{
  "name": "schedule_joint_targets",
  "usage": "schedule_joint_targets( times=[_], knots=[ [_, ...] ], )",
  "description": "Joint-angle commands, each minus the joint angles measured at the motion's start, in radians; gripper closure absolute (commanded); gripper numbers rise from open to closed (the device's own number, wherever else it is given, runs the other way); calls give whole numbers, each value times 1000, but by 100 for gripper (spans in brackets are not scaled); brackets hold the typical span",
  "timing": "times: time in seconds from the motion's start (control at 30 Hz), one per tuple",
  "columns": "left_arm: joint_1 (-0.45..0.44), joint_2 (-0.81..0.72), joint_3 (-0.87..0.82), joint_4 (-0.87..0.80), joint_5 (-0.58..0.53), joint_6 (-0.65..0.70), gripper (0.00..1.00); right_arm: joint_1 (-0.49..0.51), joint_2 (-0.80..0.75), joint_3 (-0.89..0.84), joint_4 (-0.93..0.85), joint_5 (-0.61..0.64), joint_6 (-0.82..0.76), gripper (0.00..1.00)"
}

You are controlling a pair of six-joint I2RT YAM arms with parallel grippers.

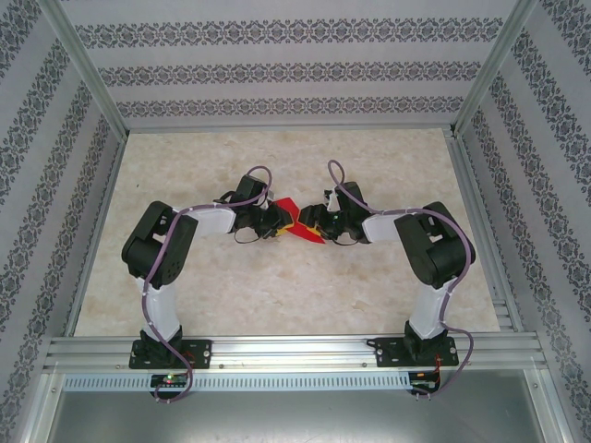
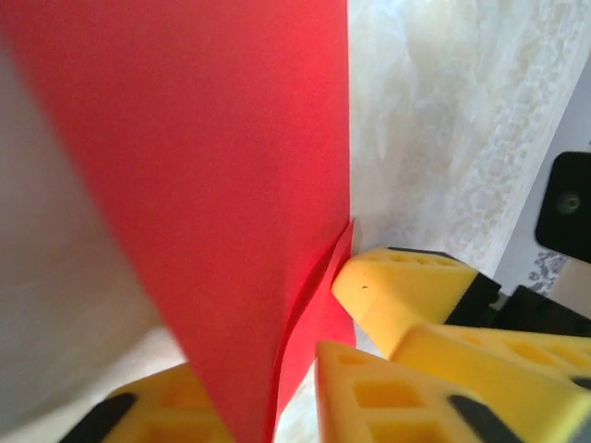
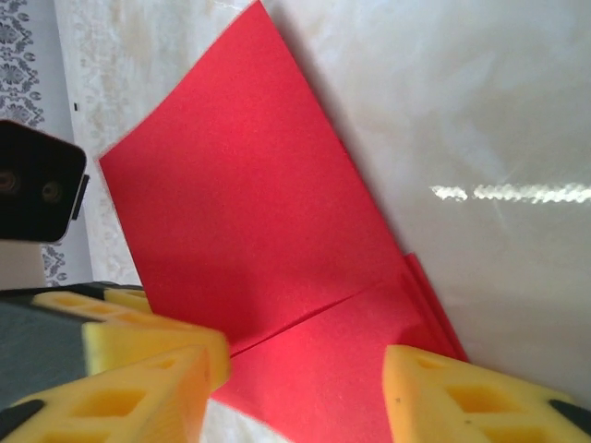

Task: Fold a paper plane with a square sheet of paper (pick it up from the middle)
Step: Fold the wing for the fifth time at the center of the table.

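Note:
The red paper lies partly folded at the middle of the table, a creased wedge between both grippers. In the left wrist view the red paper stands up between the yellow fingers, and my left gripper is closing on its lower edge. My left gripper comes in from the left. In the right wrist view the red paper lies flat with a crease across it. My right gripper is open, one finger on each side above the paper. My right gripper comes in from the right, its fingers close beside the left one.
The marbled table top is ringed by aluminium rails, one along the near edge and one on the right. Patterned walls close the back and both sides. Both arm bases stand on the near rail.

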Motion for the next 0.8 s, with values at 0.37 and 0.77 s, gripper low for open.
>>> schedule_joint_targets(
  times=[0.37,0.77],
  knots=[
    [-11,-77,1,-90,-10,23,96,99,-303,-126,-121,364,-628,33],
    [-10,-141,-14,-126,-14,3,96,189,-297,-184,-5,449,-904,39]
  ],
)
